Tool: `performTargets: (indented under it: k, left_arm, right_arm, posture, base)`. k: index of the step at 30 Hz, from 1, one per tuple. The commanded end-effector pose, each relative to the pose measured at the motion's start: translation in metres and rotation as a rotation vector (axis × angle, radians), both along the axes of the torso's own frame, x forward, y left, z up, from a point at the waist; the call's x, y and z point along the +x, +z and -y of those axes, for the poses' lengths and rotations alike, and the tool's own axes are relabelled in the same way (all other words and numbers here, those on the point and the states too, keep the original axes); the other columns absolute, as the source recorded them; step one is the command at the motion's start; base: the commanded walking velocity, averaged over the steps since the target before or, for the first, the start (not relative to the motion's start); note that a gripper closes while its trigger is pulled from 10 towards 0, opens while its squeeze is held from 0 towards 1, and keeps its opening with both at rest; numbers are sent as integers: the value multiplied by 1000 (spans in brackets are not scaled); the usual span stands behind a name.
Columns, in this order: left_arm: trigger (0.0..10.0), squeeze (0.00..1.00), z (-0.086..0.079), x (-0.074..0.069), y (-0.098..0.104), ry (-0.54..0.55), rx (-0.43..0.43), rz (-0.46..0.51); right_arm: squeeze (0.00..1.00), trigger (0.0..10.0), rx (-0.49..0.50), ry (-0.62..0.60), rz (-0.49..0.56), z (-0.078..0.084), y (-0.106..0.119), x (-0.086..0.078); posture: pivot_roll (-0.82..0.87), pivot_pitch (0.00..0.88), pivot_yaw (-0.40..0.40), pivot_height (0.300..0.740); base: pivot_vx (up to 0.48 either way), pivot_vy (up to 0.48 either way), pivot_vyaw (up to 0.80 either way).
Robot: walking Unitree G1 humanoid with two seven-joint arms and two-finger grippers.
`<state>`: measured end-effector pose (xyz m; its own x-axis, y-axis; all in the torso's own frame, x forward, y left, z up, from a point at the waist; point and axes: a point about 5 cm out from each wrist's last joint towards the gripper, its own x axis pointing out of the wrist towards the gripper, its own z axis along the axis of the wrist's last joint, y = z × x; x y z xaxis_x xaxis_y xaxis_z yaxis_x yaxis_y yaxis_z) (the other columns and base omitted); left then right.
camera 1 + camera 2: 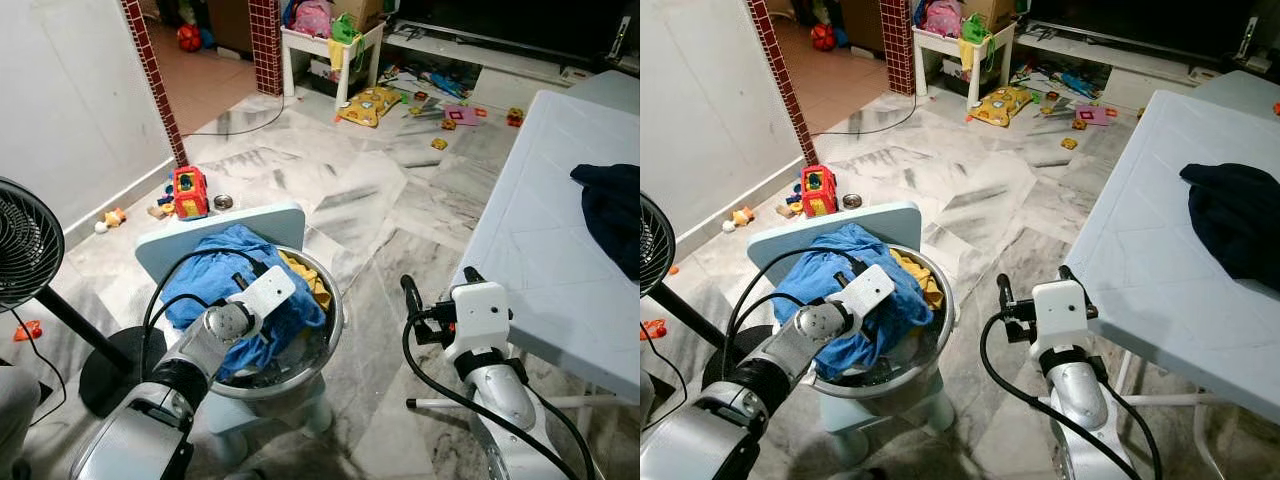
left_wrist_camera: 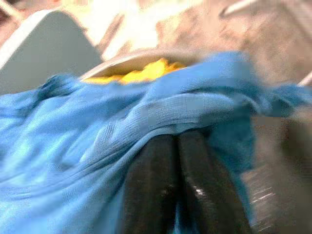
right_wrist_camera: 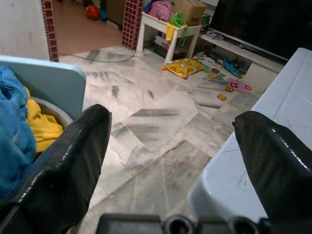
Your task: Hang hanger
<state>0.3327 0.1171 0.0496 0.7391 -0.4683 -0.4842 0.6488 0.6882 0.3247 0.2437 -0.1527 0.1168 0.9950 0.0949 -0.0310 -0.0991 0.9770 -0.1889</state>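
Observation:
A metal basin [image 1: 336, 322] on a pale blue chair [image 1: 205, 228] holds a crumpled blue cloth [image 1: 212, 262] and a yellow cloth [image 1: 308, 278]. My left gripper [image 2: 176, 142] reaches into the basin, its two black fingers pressed together with folds of the blue cloth bunched over their tips. My right gripper [image 1: 440, 282] hangs open in the air between the basin and the white table [image 1: 540, 235], close to the table's edge and holding nothing. A dark navy garment [image 1: 612, 212] lies on the table's far right.
A black standing fan [image 1: 22, 245] stands at the left, its base beside the chair. Toys [image 1: 188, 192] lie by the brick-edged wall. More toys and a small white table [image 1: 330, 45] sit at the far end of the marble floor.

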Motion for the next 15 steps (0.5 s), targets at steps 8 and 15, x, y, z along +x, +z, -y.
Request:
performTargets:
  k: [8,15]
  left_arm:
    - [0,0,-10,-5,15,-9,-162,-20]
    - [0,0,-43,-3,30,88,-140,10]
  right_arm:
    - [0,10000,-11,45,-22,-2,-2,1]
    - [0,10000,-38,82,-27,-3,-3,2]
  posture:
    - [79,71,-79,740]
    - [93,68,-107,740]
  base:
    - [0,0,0]
    - [0,0,0]
